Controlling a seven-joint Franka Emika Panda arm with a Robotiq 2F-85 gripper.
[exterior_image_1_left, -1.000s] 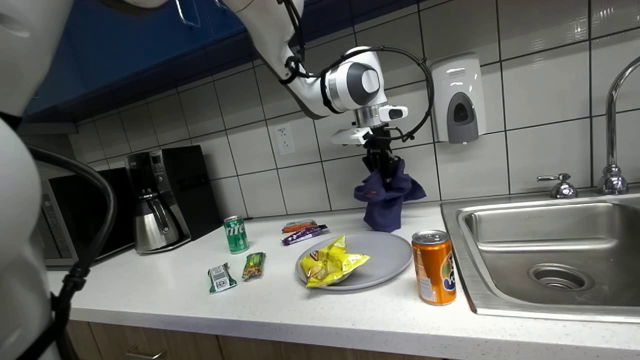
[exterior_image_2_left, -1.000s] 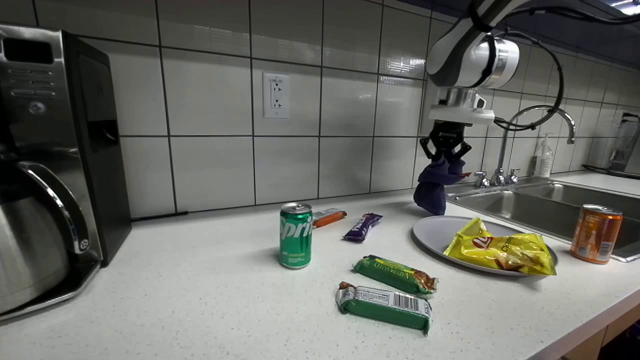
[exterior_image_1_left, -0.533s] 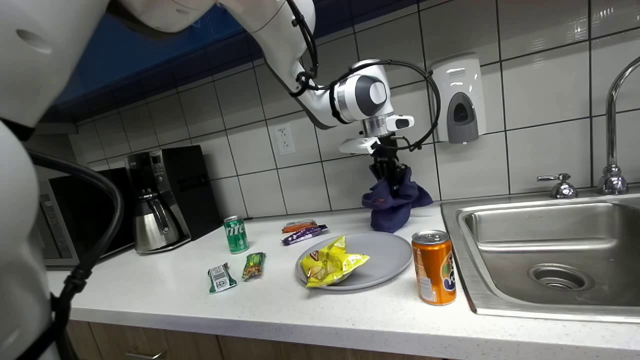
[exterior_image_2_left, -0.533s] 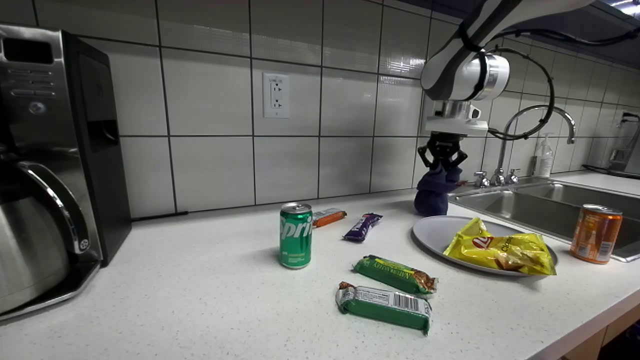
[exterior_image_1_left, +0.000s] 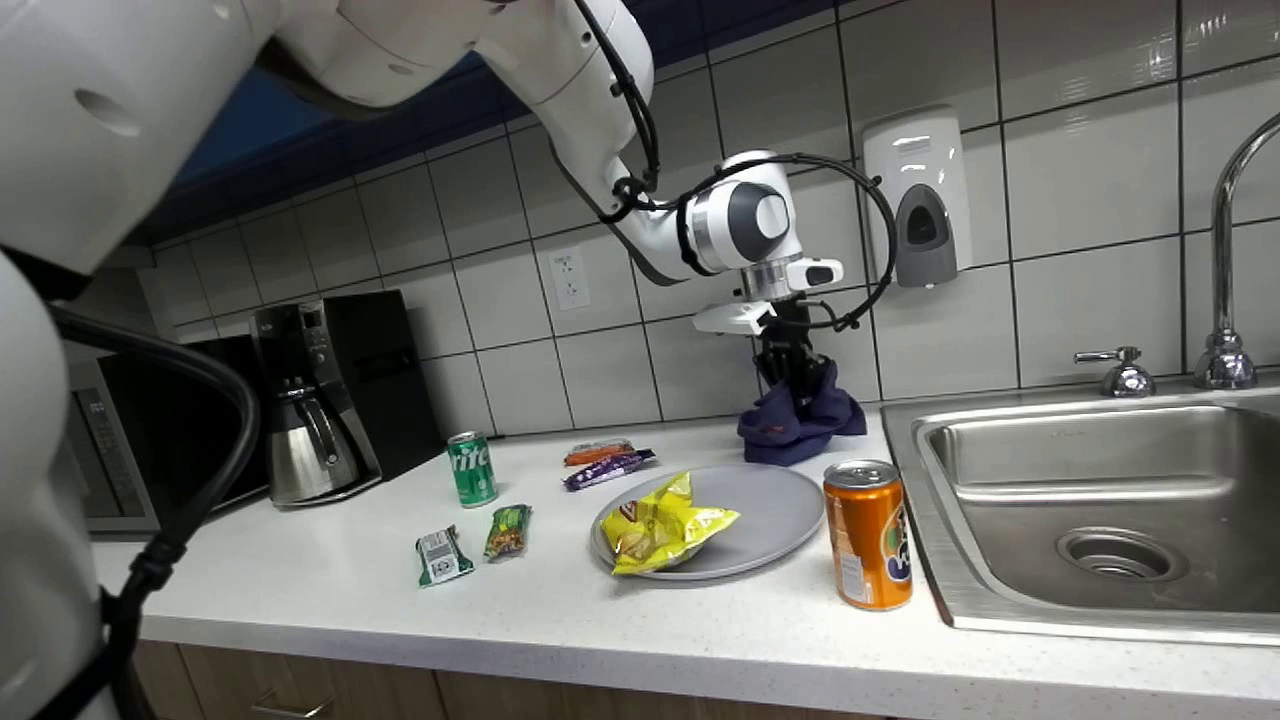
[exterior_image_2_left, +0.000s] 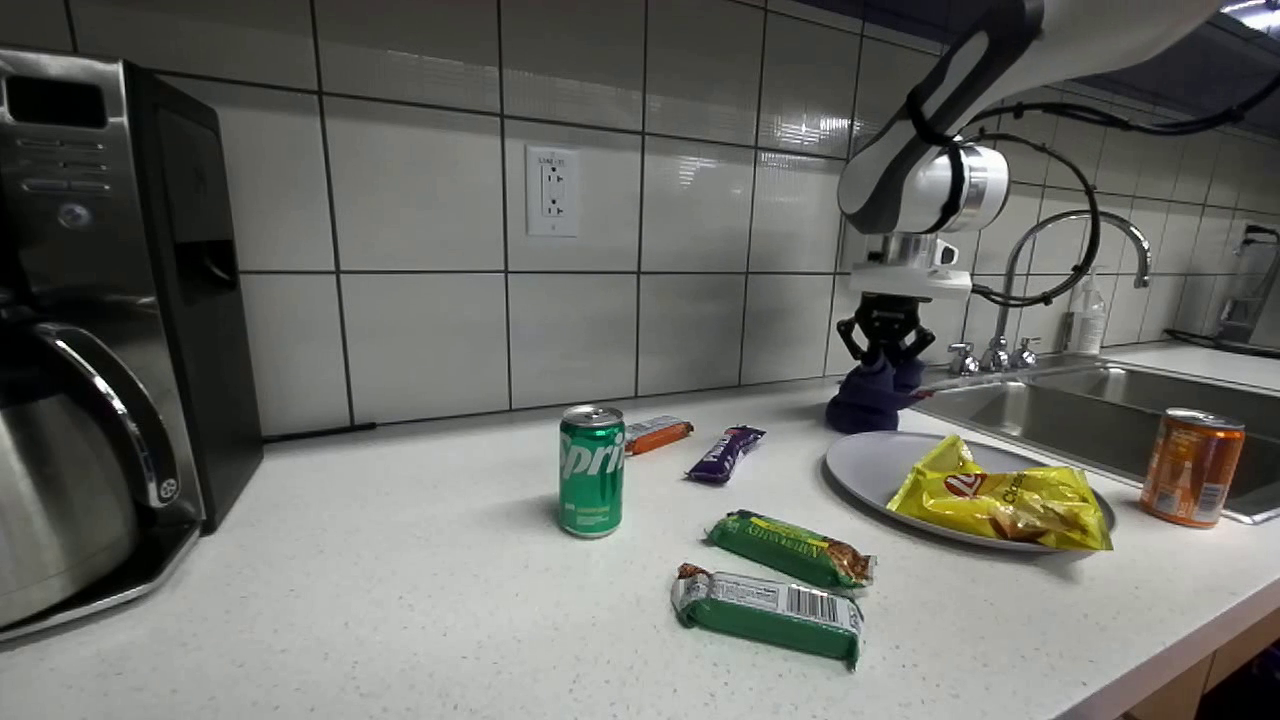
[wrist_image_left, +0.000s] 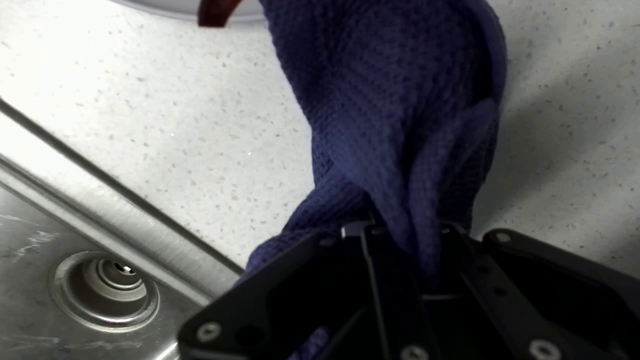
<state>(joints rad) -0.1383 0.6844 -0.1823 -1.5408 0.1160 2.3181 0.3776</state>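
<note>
My gripper (exterior_image_1_left: 797, 375) points down behind the grey plate (exterior_image_1_left: 775, 515), near the sink's corner. It is shut on a dark purple-blue cloth (exterior_image_1_left: 785, 437), whose folds are pinched between the fingers (wrist_image_left: 406, 230) in the wrist view. The cloth (exterior_image_2_left: 862, 408) hangs bunched below the gripper (exterior_image_2_left: 887, 350) and its lower part appears to rest on the counter. A small red tab (wrist_image_left: 217, 11) sticks out beside the cloth (wrist_image_left: 370, 100). A yellow chip bag (exterior_image_1_left: 660, 525) lies on the plate. An orange soda can (exterior_image_1_left: 866, 545) stands between plate and sink.
A steel sink (exterior_image_1_left: 925, 520) with faucet (exterior_image_1_left: 1222, 300) is at the right. A green Sprite can (exterior_image_2_left: 592, 475), a purple bar (exterior_image_2_left: 727, 455), an orange bar (exterior_image_2_left: 658, 436) and two green bars (exterior_image_2_left: 790, 548) are on the counter. A coffee maker (exterior_image_1_left: 320, 420) stands at the left; a soap dispenser (exterior_image_1_left: 918, 200) hangs above.
My gripper has moved down, and slightly to the right in an exterior view, with the cloth held. The cloth's hanging part has shortened and bunched toward the counter. Other objects have not moved.
</note>
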